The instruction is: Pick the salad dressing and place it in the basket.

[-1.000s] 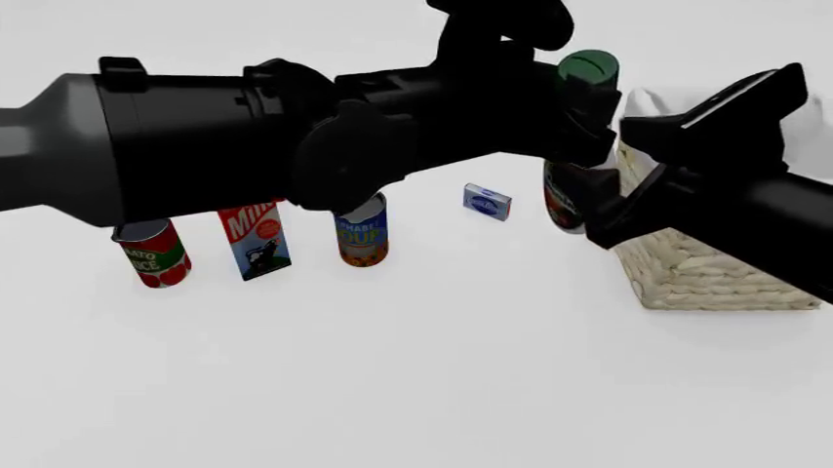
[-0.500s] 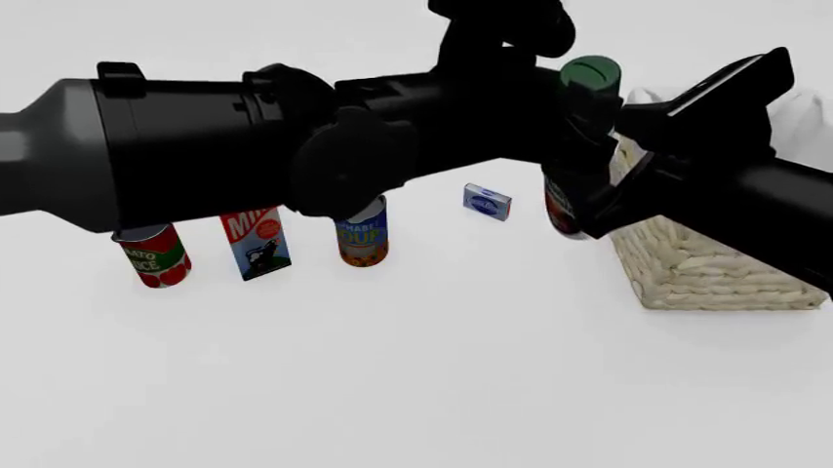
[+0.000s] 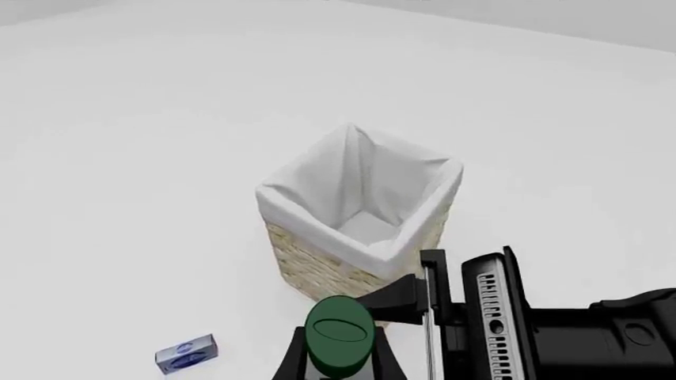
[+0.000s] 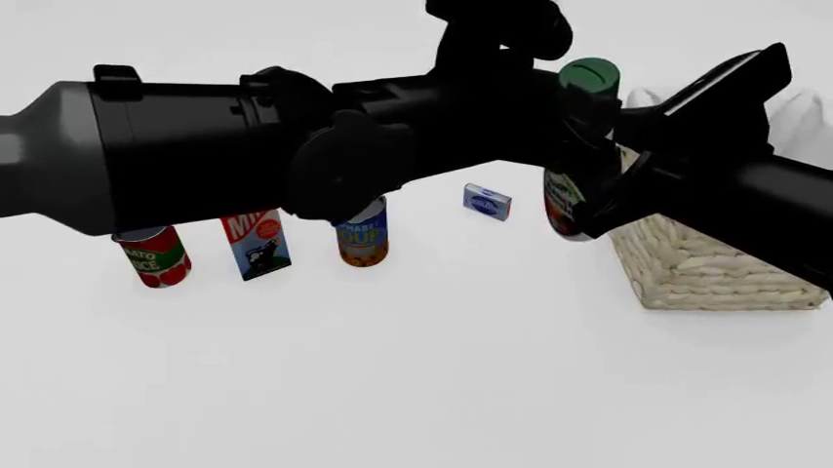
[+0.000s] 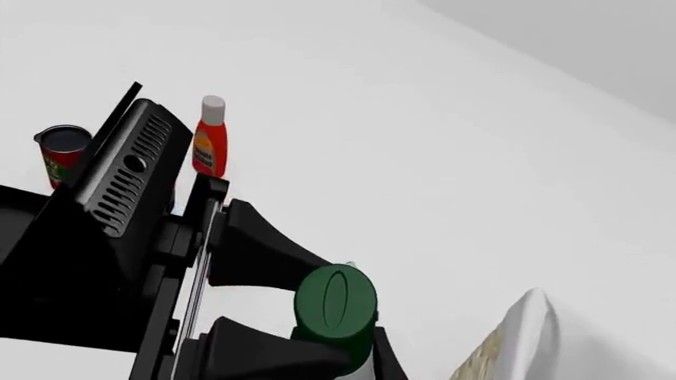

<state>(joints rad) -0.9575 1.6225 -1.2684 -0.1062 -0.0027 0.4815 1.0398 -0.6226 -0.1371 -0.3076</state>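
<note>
The cloth-lined wicker basket holds nothing. Left gripper jaws clamp the salad dressing bottle beside it; right gripper jaws' state cannot be told.

Basket sits at far right. Salad dressing is just left of it, by its near-left corner (whether touching can't be told). Small box lies left of the bottle. Further left, in a row: soup can, milk carton, tomato can at the left end.

Woven straw basket, matt cloth lining; seemingly plastic green cap.
</note>
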